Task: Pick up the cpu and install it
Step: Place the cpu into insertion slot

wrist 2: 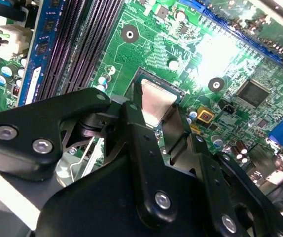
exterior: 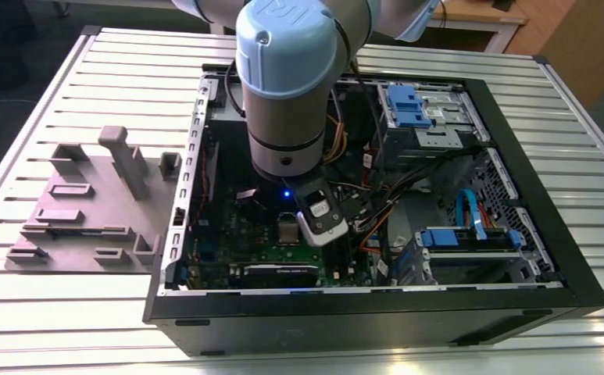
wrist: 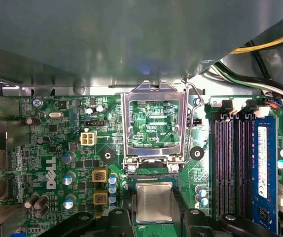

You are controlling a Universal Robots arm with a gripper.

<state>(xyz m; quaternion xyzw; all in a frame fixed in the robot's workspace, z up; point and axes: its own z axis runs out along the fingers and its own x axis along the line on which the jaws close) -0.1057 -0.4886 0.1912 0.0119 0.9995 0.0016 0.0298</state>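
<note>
The cpu (wrist: pixel 154 200), a small silvery square chip, lies flat over the socket on the green motherboard (wrist: pixel 57 148). In both wrist views my gripper (wrist: pixel 154 213) straddles it, black fingers (wrist: pixel 125 219) pressed close against two opposite edges. The silvery top shows between those fingers in the second wrist view as the cpu (wrist 2: pixel 157 101), with my gripper (wrist 2: pixel 156 116) around it. The socket's metal load plate (wrist: pixel 154 123) stands flipped open beside the chip. In the exterior view my gripper (exterior: pixel 295 233) reaches down into the open computer case, at the cpu (exterior: pixel 286 231).
Dark memory slots (wrist: pixel 230 163) and a blue slot (wrist: pixel 262 168) run beside the socket. Yellow and black cables (wrist: pixel 260 49) hang near the case wall. Blue drive cages (exterior: pixel 416 105) fill the case's far side. A grey plastic fixture (exterior: pixel 83 211) stands on the slatted table.
</note>
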